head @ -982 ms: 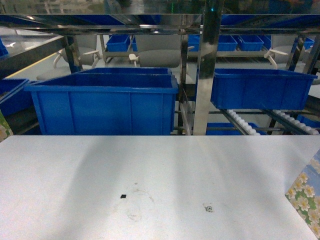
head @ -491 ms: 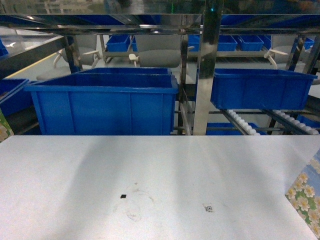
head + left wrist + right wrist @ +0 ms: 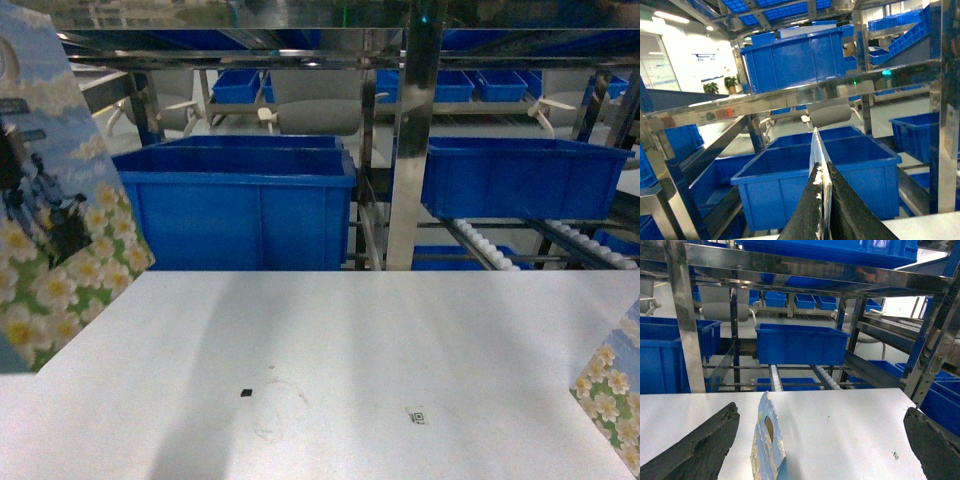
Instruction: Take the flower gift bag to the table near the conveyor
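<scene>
Pinching a flower gift bag [image 3: 819, 165] by its top edge, my left gripper [image 3: 822, 187] holds it above the table's [image 3: 350, 350] left side; my right gripper [image 3: 820, 440] gapes wide around a second bag [image 3: 767, 445].

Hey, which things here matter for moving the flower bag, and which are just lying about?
For the job: flower gift bag, pinched in the left gripper; table; conveyor.
Lying about: large blue bin; second flower bag between the open right gripper fingers; code sticker.
</scene>
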